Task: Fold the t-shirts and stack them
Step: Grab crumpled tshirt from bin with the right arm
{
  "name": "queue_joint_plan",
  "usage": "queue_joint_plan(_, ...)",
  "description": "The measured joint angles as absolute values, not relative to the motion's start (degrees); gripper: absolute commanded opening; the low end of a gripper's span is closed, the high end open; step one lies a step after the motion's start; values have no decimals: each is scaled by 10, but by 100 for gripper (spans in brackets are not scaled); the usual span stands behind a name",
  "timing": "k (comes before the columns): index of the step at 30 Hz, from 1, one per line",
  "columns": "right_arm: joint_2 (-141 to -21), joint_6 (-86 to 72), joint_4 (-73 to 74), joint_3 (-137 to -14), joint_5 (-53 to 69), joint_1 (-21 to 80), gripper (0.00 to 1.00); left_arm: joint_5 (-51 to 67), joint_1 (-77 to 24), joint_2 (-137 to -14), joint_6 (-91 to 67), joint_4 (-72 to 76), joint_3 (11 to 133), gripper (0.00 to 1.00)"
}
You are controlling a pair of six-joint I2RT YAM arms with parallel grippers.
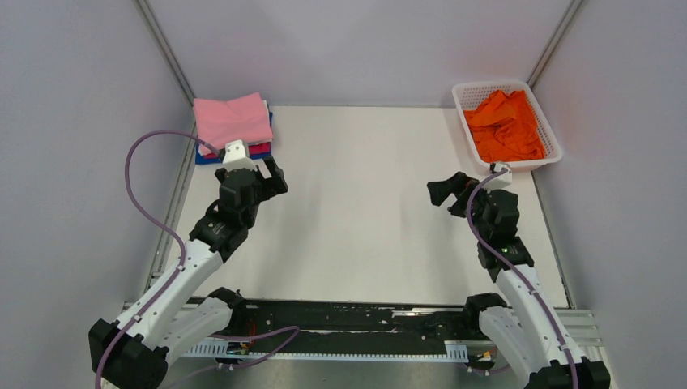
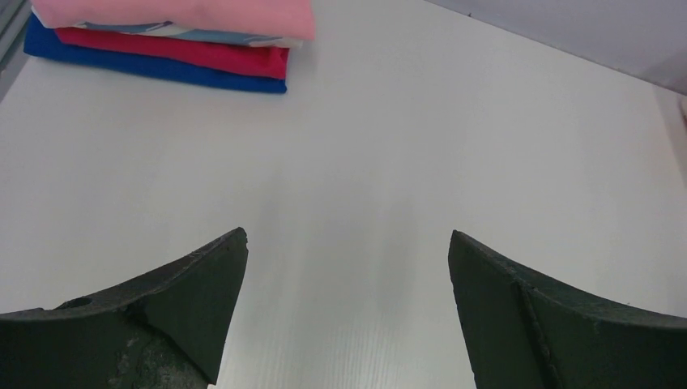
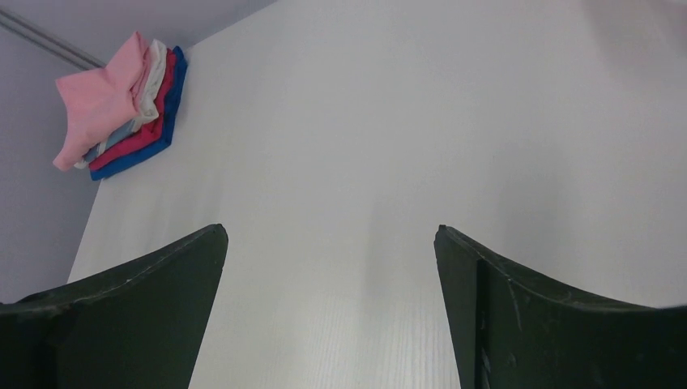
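A stack of folded t-shirts (image 1: 233, 126), pink on top over white, magenta and blue, lies at the table's far left corner. It also shows in the left wrist view (image 2: 174, 36) and the right wrist view (image 3: 121, 105). A crumpled orange t-shirt (image 1: 506, 126) lies in the white mesh basket (image 1: 470, 93) at the far right. My left gripper (image 1: 271, 174) is open and empty just in front of the stack. My right gripper (image 1: 447, 193) is open and empty over bare table, below and left of the basket.
The white table (image 1: 356, 203) is walled by grey panels at the left, back and right. A black rail (image 1: 340, 324) with the arm bases runs along the near edge. A purple cable (image 1: 142, 186) loops beside the left arm.
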State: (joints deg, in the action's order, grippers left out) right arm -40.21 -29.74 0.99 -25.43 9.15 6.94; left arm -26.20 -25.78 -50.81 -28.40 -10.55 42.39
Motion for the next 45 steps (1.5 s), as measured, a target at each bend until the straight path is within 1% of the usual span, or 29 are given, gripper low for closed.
queue_joint_plan(2,-437,-294,11,-289,67,69,100,-262,-258,-509,-284,-105,424,100)
queue_joint_plan(6,-558,-292,35,-430,-15,54,100,-261,-258,-515,-280,-105,424,100)
queue_joint_plan(10,-703,-293,48,-580,-46,-25,100,-260,-258,-523,-275,-105,424,100)
queue_joint_plan(16,-929,-284,88,-776,-72,-118,100,-261,-258,-525,-271,-104,424,100)
queue_joint_plan(21,-1107,-263,113,-929,-70,-154,100,-261,-258,-532,-269,-102,424,100)
queue_joint_plan(24,-1218,-258,132,-1034,-58,-169,97,-262,-258,-537,-269,-102,424,100)
queue_joint_plan(27,-1304,-258,144,-1111,-39,-180,86,-261,-258,-539,-269,-102,424,100)
queue_joint_plan(29,-1362,-262,148,-1167,-9,-187,80,-261,-258,-542,-269,-101,424,100)
queue_joint_plan(30,-1387,-266,150,-1189,4,-190,74,-261,-258,-544,-269,-100,424,100)
queue_joint_plan(31,-1413,-272,154,-1212,20,-194,63,-261,-258,-545,-268,-100,424,100)
queue_joint_plan(33,-1449,-285,160,-1241,39,-199,26,-261,-258,-551,-268,-99,424,100)
queue_joint_plan(35,-1473,-297,164,-1263,51,-203,10,-261,-258,-557,-267,-99,424,100)
queue_joint_plan(37,-1477,-308,167,-1268,61,-206,1,-260,-258,-562,-267,-99,424,100)
queue_joint_plan(38,-1477,-311,166,-1270,64,-207,0,-260,-258,-565,-267,-100,424,100)
queue_joint_plan(42,-1462,-304,164,-1273,69,-207,0,-258,-258,-570,-267,-100,424,100)
queue_joint_plan(45,-1427,-285,169,-1272,79,-207,0,-259,-258,-568,-269,-100,424,100)
